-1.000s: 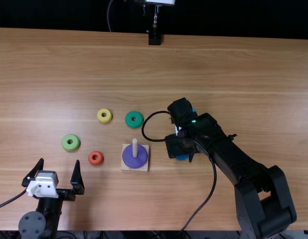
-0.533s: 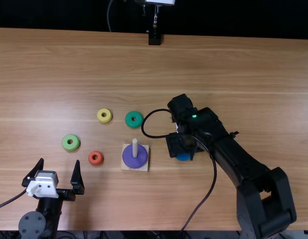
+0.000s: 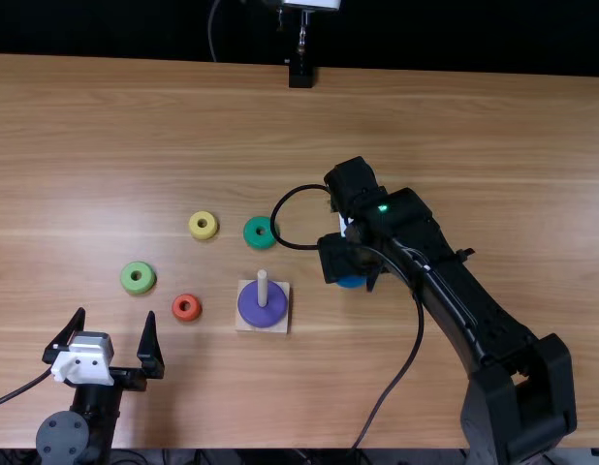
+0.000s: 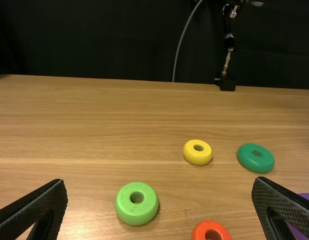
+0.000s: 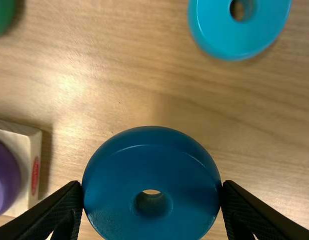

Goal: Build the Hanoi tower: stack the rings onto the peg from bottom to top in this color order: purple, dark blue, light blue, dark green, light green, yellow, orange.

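Clock directions are read in the top view about the peg (image 3: 263, 289), twelve o'clock pointing toward the table's far edge. The right gripper (image 3: 340, 258), between two and three o'clock, grasps the dark blue ring (image 3: 352, 282). In the right wrist view, its fingers (image 5: 239, 212) are parted by the ring's width and touch opposite sides of its rim; the ring is held above the table (image 3: 455, 126), its central hole visible. The light blue ring (image 5: 239, 25) lies on the wood near the held ring, apart from it. The left gripper (image 3: 115, 314), at nine o'clock and well away from the peg, is released: its fingers stand wide apart, with nothing grasped between them. The purple ring (image 3: 252, 309) encircles the upright peg and rests at the bottom, on the square wooden base (image 3: 281, 327). The remaining rings lie flat and separate on the table: dark green (image 3: 261, 242) at twelve o'clock, yellow (image 3: 204, 234) at eleven, light green (image 3: 138, 289) between nine and ten, and orange (image 3: 186, 317) at nine, between the left gripper and the base.
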